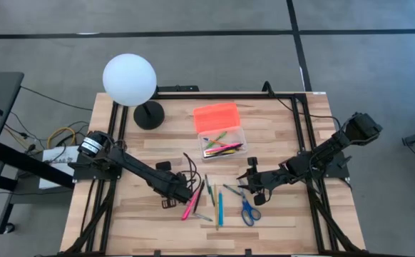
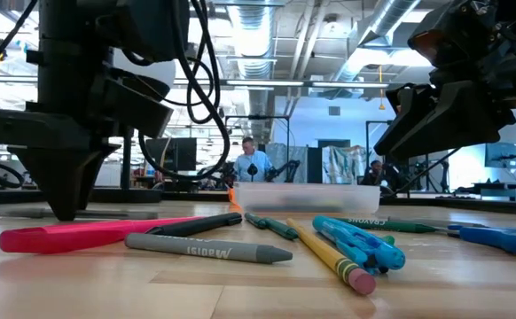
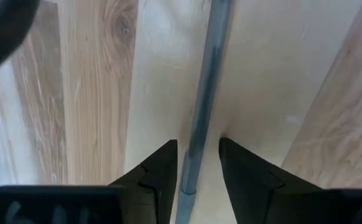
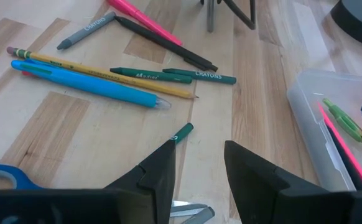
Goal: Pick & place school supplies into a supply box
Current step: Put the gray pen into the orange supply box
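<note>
Loose school supplies lie on the wooden table near its front: a pink pen [image 1: 192,203], a blue pen [image 1: 220,207], a yellow pencil [image 4: 106,70], green crayons [image 4: 168,76] and blue-handled scissors [image 1: 247,210]. My left gripper [image 3: 198,144] points down, open, with one finger on each side of a thin grey stick [image 3: 203,93] that lies flat on the table. I see no touch. My right gripper [image 4: 199,144] hovers open over a green crayon tip [image 4: 182,132]. The clear supply box [image 1: 222,143], its orange lid [image 1: 216,116] folded back, holds a few pens.
A white globe lamp [image 1: 129,80] on a black base [image 1: 149,114] stands at the far left of the table. A black frame [image 1: 304,128] runs along the table's sides. In the low view, people show in the room behind.
</note>
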Action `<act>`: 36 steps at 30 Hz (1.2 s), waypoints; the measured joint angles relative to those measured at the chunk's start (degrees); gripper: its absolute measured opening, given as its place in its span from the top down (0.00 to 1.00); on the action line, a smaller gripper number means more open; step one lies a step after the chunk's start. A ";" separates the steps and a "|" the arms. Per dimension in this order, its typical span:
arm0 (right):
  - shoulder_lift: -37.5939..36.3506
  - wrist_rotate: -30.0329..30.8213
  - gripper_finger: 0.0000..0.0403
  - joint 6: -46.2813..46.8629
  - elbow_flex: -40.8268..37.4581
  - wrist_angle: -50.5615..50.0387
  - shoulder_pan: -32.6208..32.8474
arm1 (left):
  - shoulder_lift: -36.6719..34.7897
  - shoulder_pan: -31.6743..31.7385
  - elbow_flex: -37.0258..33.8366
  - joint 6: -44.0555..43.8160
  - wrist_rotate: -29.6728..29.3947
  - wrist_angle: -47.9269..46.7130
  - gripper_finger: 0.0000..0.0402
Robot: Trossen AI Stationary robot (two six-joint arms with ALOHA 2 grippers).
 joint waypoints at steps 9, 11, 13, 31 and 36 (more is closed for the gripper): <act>0.00 -0.02 0.68 0.57 0.00 -0.04 -0.02 | 0.11 1.46 -0.27 7.58 3.81 2.41 0.70; 0.00 -0.02 0.68 0.57 0.00 -0.04 0.00 | 0.11 1.93 -0.33 8.26 4.86 2.85 0.70; 0.00 -0.02 0.68 0.59 0.00 -0.19 0.00 | 0.11 2.10 -0.35 8.35 5.20 2.94 0.70; 0.00 -0.04 0.68 1.48 0.00 -0.82 0.00 | 0.15 1.77 -0.22 7.11 4.17 2.20 0.95; 0.00 -0.04 0.68 1.49 0.00 -0.84 0.00 | 0.15 1.75 -0.26 6.82 3.44 2.66 0.94</act>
